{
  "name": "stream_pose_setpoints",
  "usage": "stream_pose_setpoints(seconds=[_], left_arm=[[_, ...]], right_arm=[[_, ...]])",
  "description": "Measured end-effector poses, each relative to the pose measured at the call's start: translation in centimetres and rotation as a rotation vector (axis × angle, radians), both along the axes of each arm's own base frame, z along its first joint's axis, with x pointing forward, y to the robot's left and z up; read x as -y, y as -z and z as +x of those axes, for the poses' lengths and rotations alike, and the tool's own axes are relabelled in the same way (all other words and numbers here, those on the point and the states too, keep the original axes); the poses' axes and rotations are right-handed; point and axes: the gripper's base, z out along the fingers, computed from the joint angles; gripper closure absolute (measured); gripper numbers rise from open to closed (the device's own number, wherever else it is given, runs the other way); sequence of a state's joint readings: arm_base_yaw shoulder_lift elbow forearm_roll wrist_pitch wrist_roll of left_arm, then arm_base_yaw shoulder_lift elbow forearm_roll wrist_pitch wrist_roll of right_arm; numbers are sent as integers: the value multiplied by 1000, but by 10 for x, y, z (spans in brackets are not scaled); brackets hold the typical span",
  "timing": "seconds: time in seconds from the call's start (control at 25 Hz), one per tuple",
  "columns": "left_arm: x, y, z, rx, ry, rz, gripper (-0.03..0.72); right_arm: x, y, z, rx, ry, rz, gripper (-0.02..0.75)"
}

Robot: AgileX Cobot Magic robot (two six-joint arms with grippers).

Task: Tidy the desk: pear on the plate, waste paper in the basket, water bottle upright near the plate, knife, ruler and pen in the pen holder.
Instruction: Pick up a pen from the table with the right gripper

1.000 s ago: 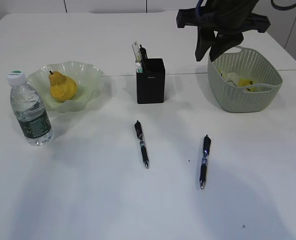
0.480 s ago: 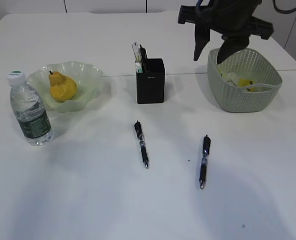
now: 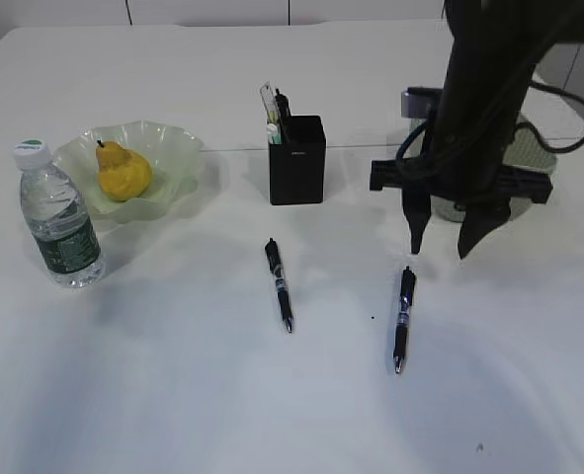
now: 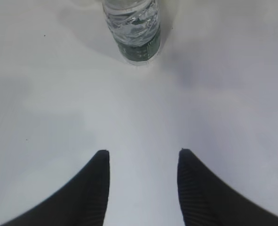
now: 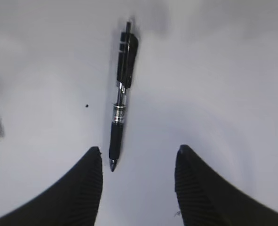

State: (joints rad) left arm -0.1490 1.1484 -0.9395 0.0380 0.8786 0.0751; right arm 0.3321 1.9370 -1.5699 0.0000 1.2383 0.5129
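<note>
Right gripper (image 3: pixel 447 244): jaws apart, empty, above the tabletop (image 3: pixel 173 395).
Black click pen (image 5: pixel 121 94): flat, just beyond the left jaw.

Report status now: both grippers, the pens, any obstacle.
Right gripper open, empty, above right pen. Left gripper open, empty, near water bottle. Left pen on desk. Nothing in the way.
</note>
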Motion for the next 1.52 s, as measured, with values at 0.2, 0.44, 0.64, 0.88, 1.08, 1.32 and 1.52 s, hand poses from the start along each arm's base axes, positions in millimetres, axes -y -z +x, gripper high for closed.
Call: stream_pose_setpoints(seconds=[0.2, 0.44, 0.64, 0.88, 1.08, 1.32, 1.52], left_arm=[[0, 0, 0, 0, 0, 0, 358], [0, 0, 0, -5, 0, 1, 358], [0, 1, -1, -11, 0, 2, 358], [0, 1, -1, -13, 0, 2, 358], [-1, 1, -1, -12, 0, 10, 358], [-3, 1, -1, -8, 3, 35, 358], [-3, 0, -1, -8, 4, 40, 358]], right_arm=[[-5, 32, 4, -83, 35, 9, 331], [-11, 59, 7, -161, 60, 36, 331], [-13, 78, 10, -194, 67, 32, 331], [-16, 79, 20, -84, 74, 69, 331], [-17, 83, 25, -42, 77, 82, 331], [-17, 94, 26, -64, 77, 72, 331], [-15, 96, 27, -58, 63, 47, 331]])
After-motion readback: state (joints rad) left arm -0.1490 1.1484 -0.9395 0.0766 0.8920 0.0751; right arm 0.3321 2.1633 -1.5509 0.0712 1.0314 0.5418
